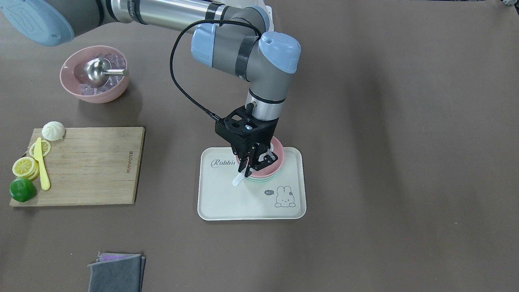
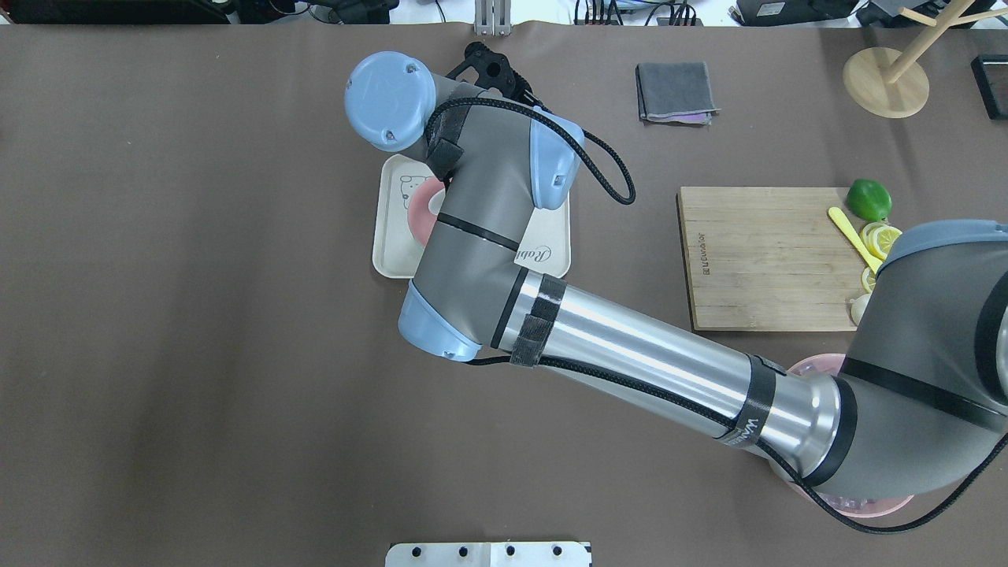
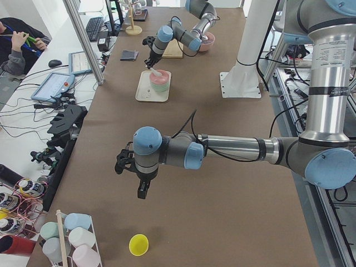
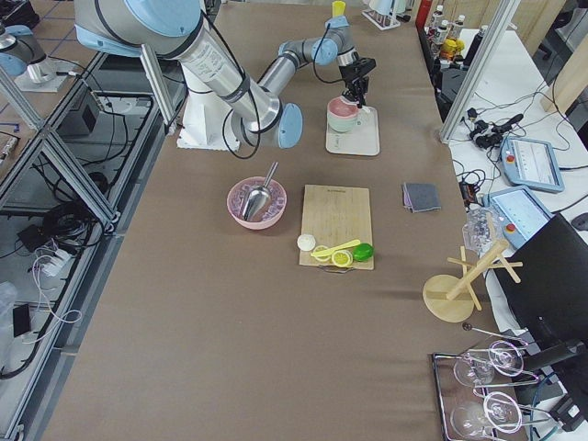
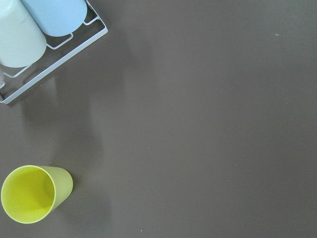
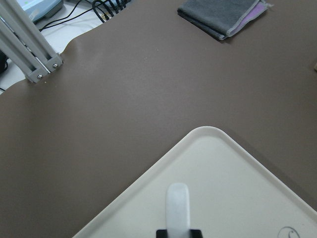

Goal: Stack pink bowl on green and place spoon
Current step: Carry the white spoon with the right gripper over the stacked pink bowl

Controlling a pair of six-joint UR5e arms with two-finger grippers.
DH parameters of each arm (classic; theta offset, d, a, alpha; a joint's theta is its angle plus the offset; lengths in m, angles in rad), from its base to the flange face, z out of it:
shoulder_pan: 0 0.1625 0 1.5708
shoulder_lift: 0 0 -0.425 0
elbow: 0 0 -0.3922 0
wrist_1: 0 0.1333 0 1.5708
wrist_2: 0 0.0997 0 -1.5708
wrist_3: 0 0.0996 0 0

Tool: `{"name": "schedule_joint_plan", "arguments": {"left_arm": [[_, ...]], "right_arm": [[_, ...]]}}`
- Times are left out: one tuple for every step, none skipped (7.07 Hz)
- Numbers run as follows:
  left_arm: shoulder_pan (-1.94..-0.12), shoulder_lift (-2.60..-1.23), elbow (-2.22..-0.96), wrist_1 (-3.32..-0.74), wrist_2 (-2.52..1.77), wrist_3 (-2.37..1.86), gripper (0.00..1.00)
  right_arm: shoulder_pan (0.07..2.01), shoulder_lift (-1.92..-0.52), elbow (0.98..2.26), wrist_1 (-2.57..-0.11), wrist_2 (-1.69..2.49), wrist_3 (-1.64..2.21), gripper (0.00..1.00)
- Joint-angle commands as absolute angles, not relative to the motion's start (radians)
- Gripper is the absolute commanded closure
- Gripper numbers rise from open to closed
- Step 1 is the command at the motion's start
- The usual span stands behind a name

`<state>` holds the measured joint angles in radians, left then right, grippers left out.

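A pink bowl [image 1: 279,157] sits stacked in a green bowl [image 1: 264,179] on a cream rabbit tray [image 1: 251,202]. My right gripper [image 1: 253,165] is shut on a white spoon [image 1: 238,178] and holds it tilted at the bowls' rim, its free end over the tray. In the right wrist view the spoon [image 6: 178,203] sticks out over the tray's corner [image 6: 233,163]. In the overhead view my right arm hides most of the bowls; a piece of the pink bowl [image 2: 421,209] shows. My left gripper [image 3: 142,189] hangs above bare table far from the tray; I cannot tell if it is open.
A larger pink bowl [image 1: 94,77] holds ice cubes and a metal scoop. A cutting board [image 1: 93,166] carries a lime, lemon slices, a yellow knife and a bun. A grey cloth [image 1: 117,271] lies nearby. A yellow cup [image 5: 29,193] and a cup rack [image 5: 44,29] sit below my left wrist.
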<state>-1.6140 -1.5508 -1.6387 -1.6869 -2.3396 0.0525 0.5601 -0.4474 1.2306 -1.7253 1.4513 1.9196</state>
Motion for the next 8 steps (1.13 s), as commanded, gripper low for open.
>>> {"name": "schedule_joint_plan", "arguments": {"left_arm": [[-1.614, -1.551, -1.638, -1.687, -2.339, 0.051, 0.01], [-1.614, -1.551, -1.638, -1.687, -2.341, 0.051, 0.01], [-1.614, -1.551, -1.637, -1.687, -2.341, 0.051, 0.01], [-1.614, -1.551, -1.637, -1.687, -2.341, 0.049, 0.01], [-1.612, -1.552, -1.637, -1.687, -2.339, 0.048, 0.01], [-1.612, -1.552, -1.637, -1.687, -2.341, 0.034, 0.01], [-1.612, -1.552, -1.637, -1.687, -2.339, 0.034, 0.01], [-1.612, -1.552, -1.637, -1.687, -2.341, 0.034, 0.01]], "right_arm": [[0.528, -0.451, 1.227, -1.769, 1.386, 1.921, 1.00], [0.522, -0.449, 1.227, -1.769, 1.384, 1.921, 1.00], [0.509, -0.449, 1.229, -1.769, 1.373, 1.921, 1.00], [0.500, -0.449, 1.229, -1.769, 1.359, 1.922, 1.00], [0.496, -0.451, 1.229, -1.767, 1.358, 1.921, 1.00], [0.492, -0.449, 1.230, -1.767, 1.356, 1.921, 1.00], [0.485, -0.449, 1.230, -1.766, 1.348, 1.921, 1.00], [0.479, -0.451, 1.230, -1.766, 1.338, 1.921, 1.00]]}}
